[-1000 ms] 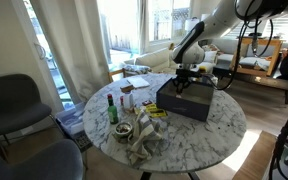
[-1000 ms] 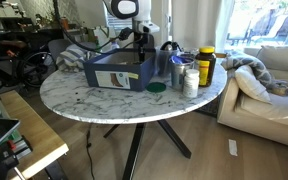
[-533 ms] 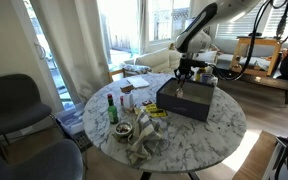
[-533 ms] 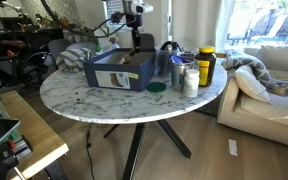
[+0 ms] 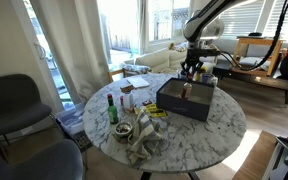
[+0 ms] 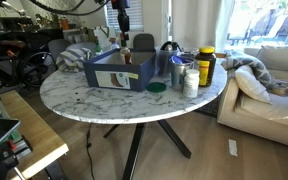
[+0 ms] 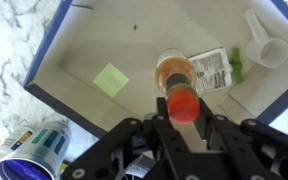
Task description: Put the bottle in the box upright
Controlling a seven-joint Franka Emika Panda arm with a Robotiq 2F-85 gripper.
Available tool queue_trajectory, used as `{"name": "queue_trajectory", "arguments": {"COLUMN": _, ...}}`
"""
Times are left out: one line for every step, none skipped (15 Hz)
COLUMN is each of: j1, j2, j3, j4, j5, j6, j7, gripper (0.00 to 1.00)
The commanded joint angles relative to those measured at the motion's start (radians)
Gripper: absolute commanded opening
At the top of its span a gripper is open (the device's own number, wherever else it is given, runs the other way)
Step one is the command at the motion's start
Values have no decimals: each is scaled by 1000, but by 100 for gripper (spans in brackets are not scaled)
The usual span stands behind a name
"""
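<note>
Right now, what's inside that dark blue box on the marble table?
A clear bottle of amber liquid with a red cap is held in my gripper above the dark blue box, with a green square note and a white scoop on its pale floor. The floor beneath the bottle is mostly bare.

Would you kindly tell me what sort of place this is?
Most likely a home living room: a sofa, a round marble table and tall curtained windows show in the exterior views.

No legible text: label on bottle [image 7: 180, 84], sticker on box [image 6: 118, 74] too blurred.
</note>
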Motion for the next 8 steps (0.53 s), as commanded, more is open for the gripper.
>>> {"name": "queue_trajectory", "arguments": {"j1": 7, "j2": -50, "j3": -2, "j4": -68, "j5": -64, "j6": -70, "j7": 42, "gripper": 8}}
{"name": "queue_trajectory", "arguments": {"j1": 5, "j2": -46, "j3": -3, "j4": -74, "j5": -72, "j6": -85, "j7": 58, "gripper": 8}}
{"name": "queue_trajectory", "arguments": {"j1": 2, "j2": -37, "j3": -4, "j4": -78, "j5": -73, "j6": -101, "j7": 67, "gripper": 8}}
{"name": "queue_trajectory", "arguments": {"j1": 0, "j2": -26, "j3": -6, "j4": -87, "j5": -68, "j6": -103, "j7": 75, "gripper": 8}}
{"name": "queue_trajectory", "arguments": {"j1": -2, "j2": -19, "j3": -6, "j4": -90, "j5": -56, "j6": -111, "j7": 78, "gripper": 8}}
{"name": "queue_trajectory", "arguments": {"j1": -4, "j2": -13, "j3": -7, "j4": -98, "j5": -43, "j6": -108, "j7": 82, "gripper": 8}}
{"name": "queue_trajectory", "arguments": {"j1": -6, "j2": -10, "j3": -7, "j4": -103, "j5": -36, "j6": -111, "j7": 83, "gripper": 8}}
{"name": "queue_trajectory", "arguments": {"j1": -7, "j2": -9, "j3": -7, "j4": -108, "j5": -29, "j6": -114, "j7": 81, "gripper": 8}}
